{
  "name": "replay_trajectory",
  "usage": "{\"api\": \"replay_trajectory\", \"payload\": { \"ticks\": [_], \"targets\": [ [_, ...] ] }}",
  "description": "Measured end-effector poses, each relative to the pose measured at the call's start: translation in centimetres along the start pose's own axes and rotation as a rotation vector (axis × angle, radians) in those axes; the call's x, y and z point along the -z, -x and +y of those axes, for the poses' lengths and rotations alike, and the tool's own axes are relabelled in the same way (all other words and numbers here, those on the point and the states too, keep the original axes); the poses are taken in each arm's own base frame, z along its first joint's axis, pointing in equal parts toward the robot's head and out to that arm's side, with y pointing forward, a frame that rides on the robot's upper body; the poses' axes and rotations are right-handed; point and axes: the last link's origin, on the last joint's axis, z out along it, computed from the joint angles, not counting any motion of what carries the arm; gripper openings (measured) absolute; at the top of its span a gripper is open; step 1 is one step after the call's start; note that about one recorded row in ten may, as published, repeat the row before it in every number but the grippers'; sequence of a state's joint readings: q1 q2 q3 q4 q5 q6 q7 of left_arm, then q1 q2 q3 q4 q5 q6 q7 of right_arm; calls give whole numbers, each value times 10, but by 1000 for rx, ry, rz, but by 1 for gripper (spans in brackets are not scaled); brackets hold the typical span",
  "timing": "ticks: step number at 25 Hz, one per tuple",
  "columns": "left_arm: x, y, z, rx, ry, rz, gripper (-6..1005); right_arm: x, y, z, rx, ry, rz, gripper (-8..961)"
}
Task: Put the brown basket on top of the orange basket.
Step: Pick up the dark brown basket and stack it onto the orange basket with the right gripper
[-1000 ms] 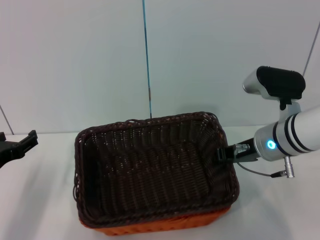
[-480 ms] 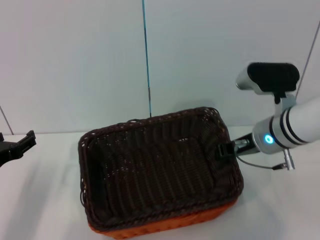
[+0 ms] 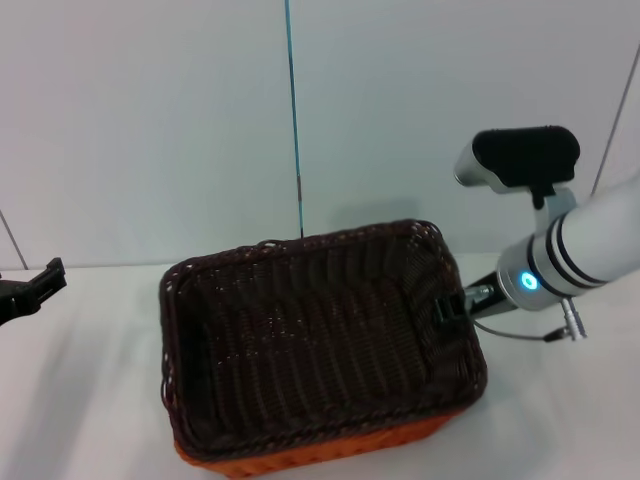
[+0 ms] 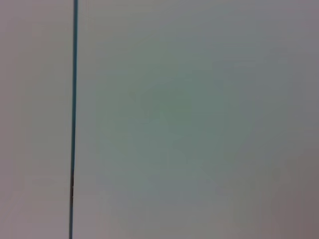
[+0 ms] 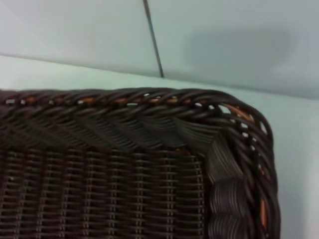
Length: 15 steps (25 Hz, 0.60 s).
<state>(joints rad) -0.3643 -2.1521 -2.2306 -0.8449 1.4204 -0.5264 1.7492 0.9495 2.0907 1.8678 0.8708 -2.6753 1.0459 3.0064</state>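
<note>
The brown basket (image 3: pixel 310 335) sits nested on top of the orange basket (image 3: pixel 330 457), of which only a strip shows below the brown rim at the front. My right gripper (image 3: pixel 450 306) is at the brown basket's right rim and appears shut on that edge. In the right wrist view a corner of the brown basket (image 5: pixel 149 149) fills the picture, with bits of the orange basket (image 5: pixel 238 112) showing through the weave. My left gripper (image 3: pixel 28 287) is parked at the far left, away from both baskets.
The baskets stand on a white table (image 3: pixel 80 400) against a pale wall with a thin blue vertical line (image 3: pixel 291 110). The left wrist view shows only that wall and the blue line (image 4: pixel 74 99).
The brown basket has shifted a little to the right and the orange one along with it. The right arm's wrist has turned a little. The left gripper has drawn back slightly.
</note>
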Motion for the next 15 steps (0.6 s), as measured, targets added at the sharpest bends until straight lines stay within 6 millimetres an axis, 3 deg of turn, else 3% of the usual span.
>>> {"api": "replay_trajectory", "payload": {
  "ticks": [5, 15],
  "targets": [
    [0, 0, 0, -1, -2, 1, 891, -10, 12, 8, -23, 15, -36, 127],
    [-1, -2, 1, -2, 3, 3, 891, -8, 9, 6, 19, 31, -31, 123]
  ]
}}
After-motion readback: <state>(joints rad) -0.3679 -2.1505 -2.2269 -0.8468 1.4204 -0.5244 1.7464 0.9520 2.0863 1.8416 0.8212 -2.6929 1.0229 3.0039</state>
